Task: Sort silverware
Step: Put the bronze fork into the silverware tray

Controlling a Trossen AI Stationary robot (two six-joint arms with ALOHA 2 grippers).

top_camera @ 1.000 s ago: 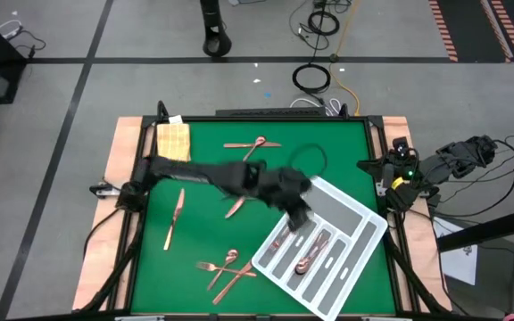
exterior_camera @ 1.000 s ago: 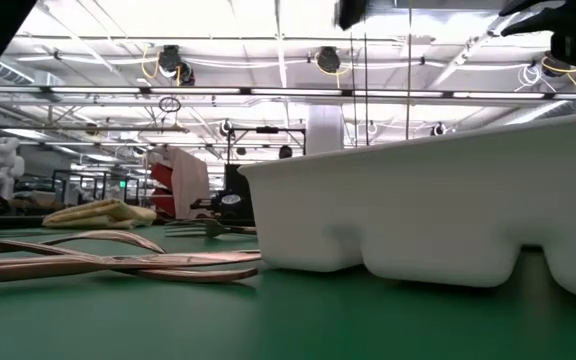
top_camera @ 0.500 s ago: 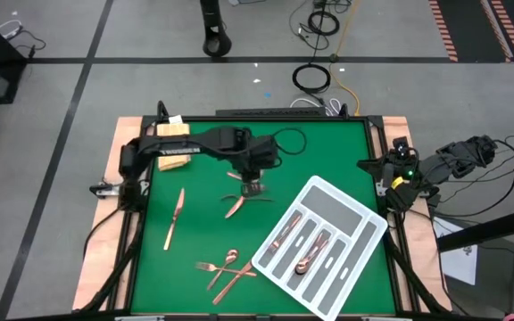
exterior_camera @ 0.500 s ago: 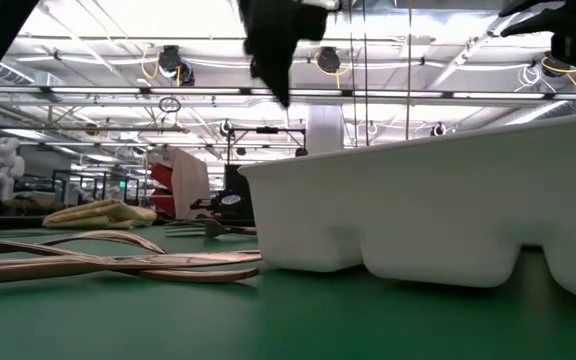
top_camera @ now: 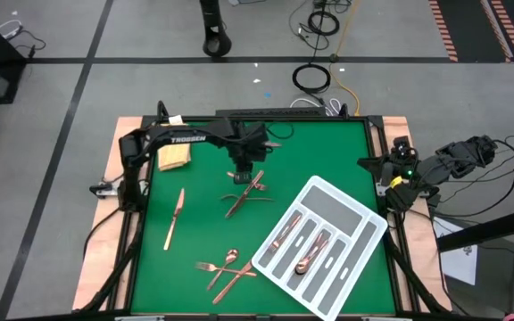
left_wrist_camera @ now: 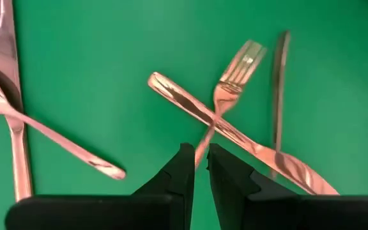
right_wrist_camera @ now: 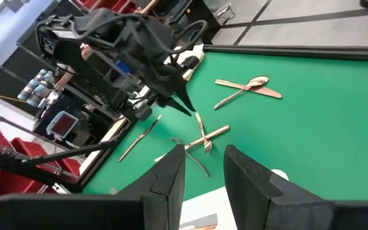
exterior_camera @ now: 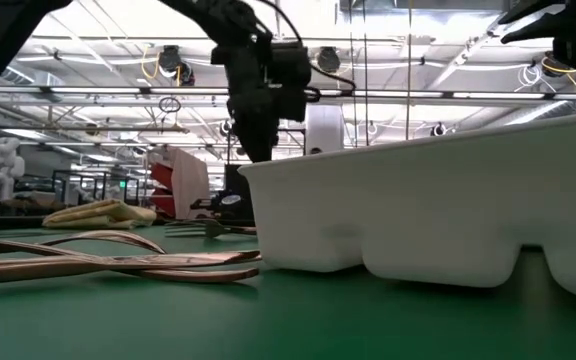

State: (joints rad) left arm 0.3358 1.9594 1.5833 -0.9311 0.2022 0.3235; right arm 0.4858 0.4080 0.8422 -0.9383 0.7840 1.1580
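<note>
The left gripper [top_camera: 244, 168] hangs over the green mat on the far side of the divided tray [top_camera: 368, 234], its fingers [left_wrist_camera: 183, 171] narrowed to a thin slit with nothing between them. Directly under it, just beyond the tray's far corner, lies a crossed cluster: a fork [left_wrist_camera: 225, 102] across a knife [left_wrist_camera: 235, 135], with a third slim piece [left_wrist_camera: 277, 96] alongside. The step in hand looks like lining up on this cluster for the next pick. Several pieces already rest in the tray's slots [top_camera: 303, 248]. More silverware is loose around the tray: a crossed pair [right_wrist_camera: 248, 86] farther back towards the table's rear edge, a lone knife [top_camera: 174, 218] well off on the tray's left, and a small heap [top_camera: 226, 267] by its near-left corner. The right gripper [right_wrist_camera: 203, 167] waits off the tray's right side beyond the table edge, fingers parted and empty. The next move probably calls for widening the left fingers, descending on the top piece's handle and lifting it clear without dragging the piece under it
</note>
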